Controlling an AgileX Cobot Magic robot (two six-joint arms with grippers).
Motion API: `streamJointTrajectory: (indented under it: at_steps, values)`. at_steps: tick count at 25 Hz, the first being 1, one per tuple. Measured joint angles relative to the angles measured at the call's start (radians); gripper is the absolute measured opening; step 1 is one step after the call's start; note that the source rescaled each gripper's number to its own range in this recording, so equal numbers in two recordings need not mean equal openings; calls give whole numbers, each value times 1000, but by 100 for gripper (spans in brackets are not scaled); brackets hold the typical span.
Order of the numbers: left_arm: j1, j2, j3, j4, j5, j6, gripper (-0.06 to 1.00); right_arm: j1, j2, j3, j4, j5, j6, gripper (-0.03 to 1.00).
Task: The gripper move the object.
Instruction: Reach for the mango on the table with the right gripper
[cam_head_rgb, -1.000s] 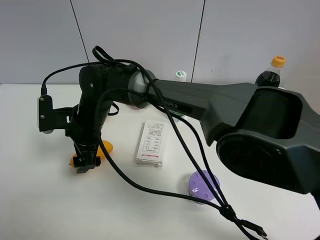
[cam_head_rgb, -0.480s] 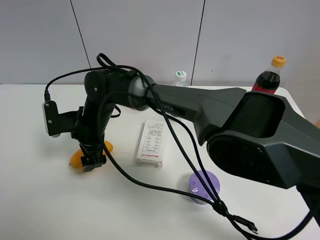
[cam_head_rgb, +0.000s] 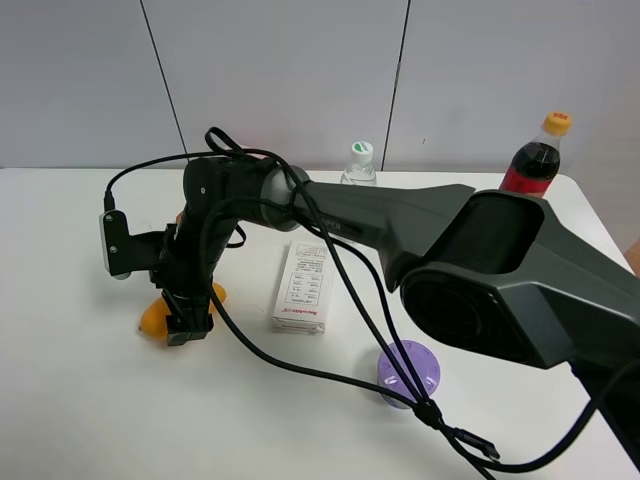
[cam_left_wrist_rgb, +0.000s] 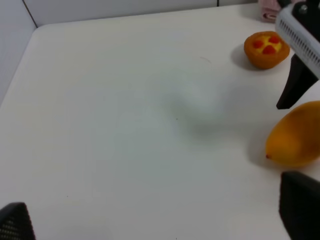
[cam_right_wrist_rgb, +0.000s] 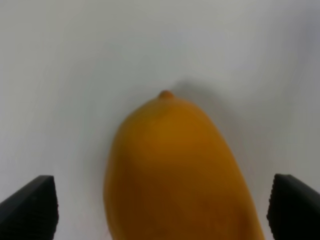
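Note:
The object, a smooth yellow-orange mango (cam_head_rgb: 152, 317), lies on the white table at the left. My right gripper (cam_head_rgb: 188, 322) reaches across from the right and slants down over it. In the right wrist view the mango (cam_right_wrist_rgb: 175, 165) fills the space between the two black fingertips (cam_right_wrist_rgb: 30, 205), with a gap showing on one side and almost none on the other. The right gripper (cam_right_wrist_rgb: 162, 210) is open around the fruit. The left wrist view shows the mango (cam_left_wrist_rgb: 295, 135) off to one side. My left gripper (cam_left_wrist_rgb: 160, 220) stands open over bare table.
A white box (cam_head_rgb: 303, 287) lies just right of the mango. A purple lidded cup (cam_head_rgb: 408, 372) sits nearer the front under the trailing cables. A cola bottle (cam_head_rgb: 530, 160) and a clear bottle (cam_head_rgb: 358, 163) stand at the back. A small orange tart (cam_left_wrist_rgb: 266, 49) sits beyond the mango.
The right arm has shifted slightly to the right above the mango, and its jaws have narrowed toward the fruit. The mango has not moved.

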Motion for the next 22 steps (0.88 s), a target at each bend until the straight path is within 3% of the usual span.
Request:
streamJointTrajectory:
  at_steps: [15,22]
  values:
    - [0,0,0,-1,0,0,100,-4,41,0,54,-60,-32,40]
    - [0,0,0,-1,0,0,100,-12,41,0,70,-59,11,40]
